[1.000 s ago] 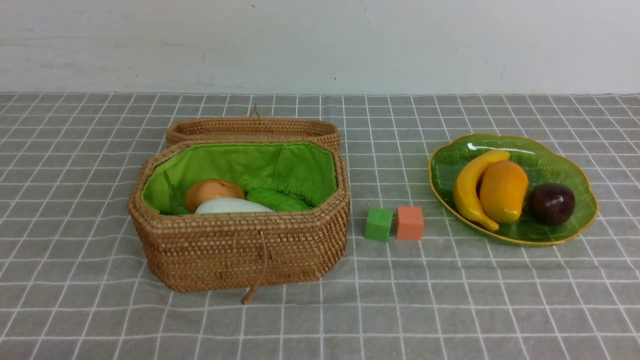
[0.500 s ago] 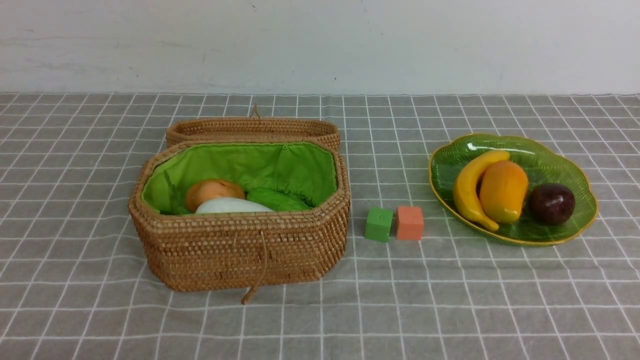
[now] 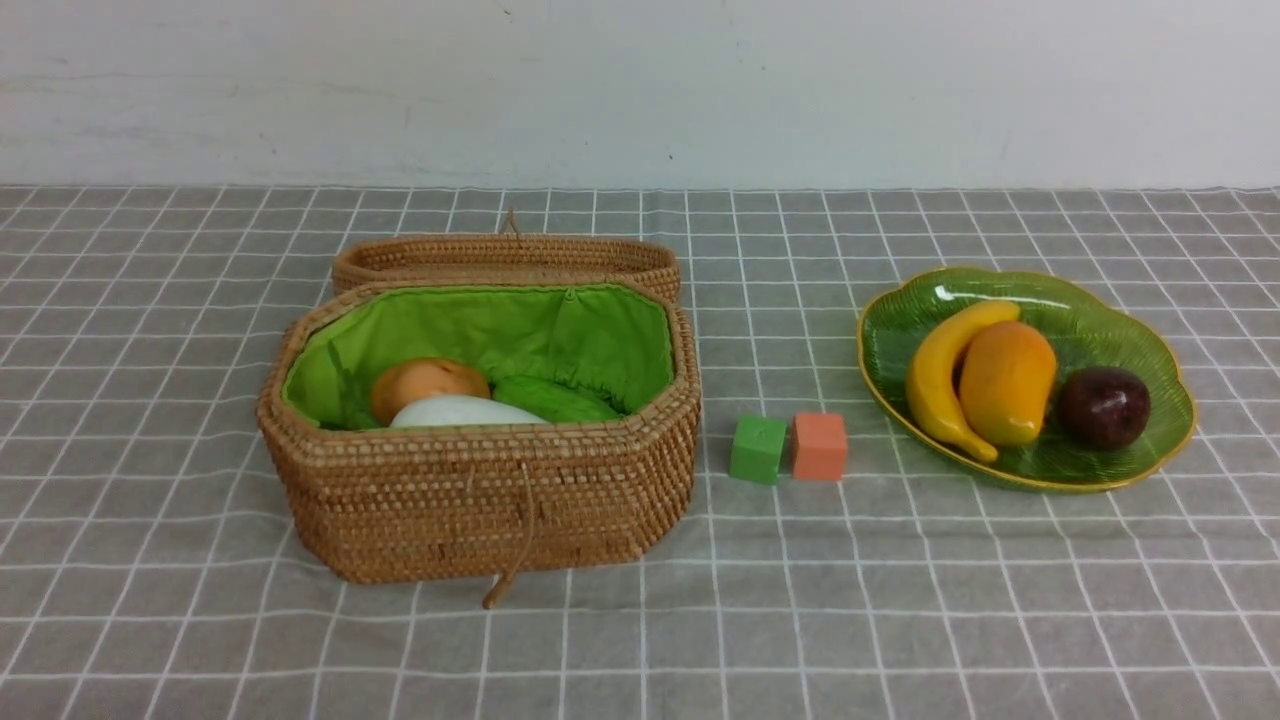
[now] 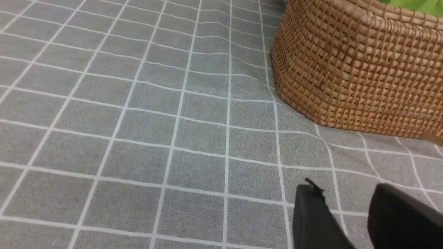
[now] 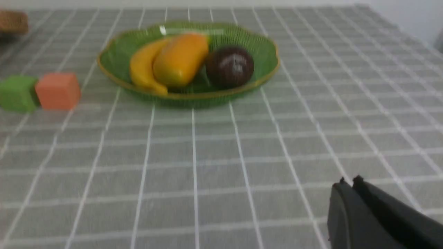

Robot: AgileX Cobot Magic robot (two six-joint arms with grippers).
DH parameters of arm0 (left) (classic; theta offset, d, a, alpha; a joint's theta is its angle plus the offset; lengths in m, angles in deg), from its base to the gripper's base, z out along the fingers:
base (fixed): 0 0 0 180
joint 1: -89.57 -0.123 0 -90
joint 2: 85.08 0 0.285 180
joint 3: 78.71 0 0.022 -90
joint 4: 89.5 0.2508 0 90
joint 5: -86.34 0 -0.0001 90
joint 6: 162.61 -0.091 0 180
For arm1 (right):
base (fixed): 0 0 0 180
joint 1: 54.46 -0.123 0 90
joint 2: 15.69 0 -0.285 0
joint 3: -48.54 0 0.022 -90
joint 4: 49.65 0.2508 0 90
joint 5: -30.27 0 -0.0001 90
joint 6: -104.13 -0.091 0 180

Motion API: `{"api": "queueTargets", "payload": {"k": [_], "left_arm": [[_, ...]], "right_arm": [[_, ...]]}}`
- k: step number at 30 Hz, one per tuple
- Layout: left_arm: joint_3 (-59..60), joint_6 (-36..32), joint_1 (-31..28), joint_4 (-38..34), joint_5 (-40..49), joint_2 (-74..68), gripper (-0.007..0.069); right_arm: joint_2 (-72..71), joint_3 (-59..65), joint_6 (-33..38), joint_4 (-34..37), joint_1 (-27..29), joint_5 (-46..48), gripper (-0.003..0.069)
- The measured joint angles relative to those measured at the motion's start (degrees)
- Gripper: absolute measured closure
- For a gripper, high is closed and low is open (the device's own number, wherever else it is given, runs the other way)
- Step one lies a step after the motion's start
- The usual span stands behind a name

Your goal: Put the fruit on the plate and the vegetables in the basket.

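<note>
The green glass plate point(image 3: 1140, 335) at the right holds the fruit: a yellow banana point(image 3: 940, 378), an orange-yellow mango point(image 3: 1007, 382) and a dark purple fruit point(image 3: 1103, 406). The open wicker basket point(image 3: 480, 495) at the left holds the vegetables: a tan potato point(image 3: 420, 382), a white radish point(image 3: 460, 411) and a green cucumber point(image 3: 555, 400). Neither arm shows in the front view. My left gripper point(image 4: 344, 190) hangs open and empty over the cloth near the basket's corner point(image 4: 346, 76). My right gripper point(image 5: 349, 182) is shut and empty, well short of the plate point(image 5: 114, 55).
A green cube point(image 3: 757, 449) and an orange cube point(image 3: 819, 446) sit side by side between basket and plate. The basket's lid point(image 3: 505, 257) lies folded back behind it, and a cord loop point(image 3: 510, 560) hangs down its front. Grey checked cloth covers the table.
</note>
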Motion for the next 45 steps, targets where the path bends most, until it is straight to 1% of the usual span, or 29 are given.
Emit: {"api": "queueTargets", "payload": {"k": [11, 45], "left_arm": [[0.0, 0.0, 0.0, 0.0, 0.0, 0.0, 0.0386], [0.0, 0.0, 0.0, 0.0, 0.0, 0.0, 0.0386]], "right_arm": [[0.1, 0.1, 1.8, 2.4, 0.0, -1.1, 0.0631], [0.1, 0.2, 2.0, 2.5, 0.0, -1.1, 0.0589]]}}
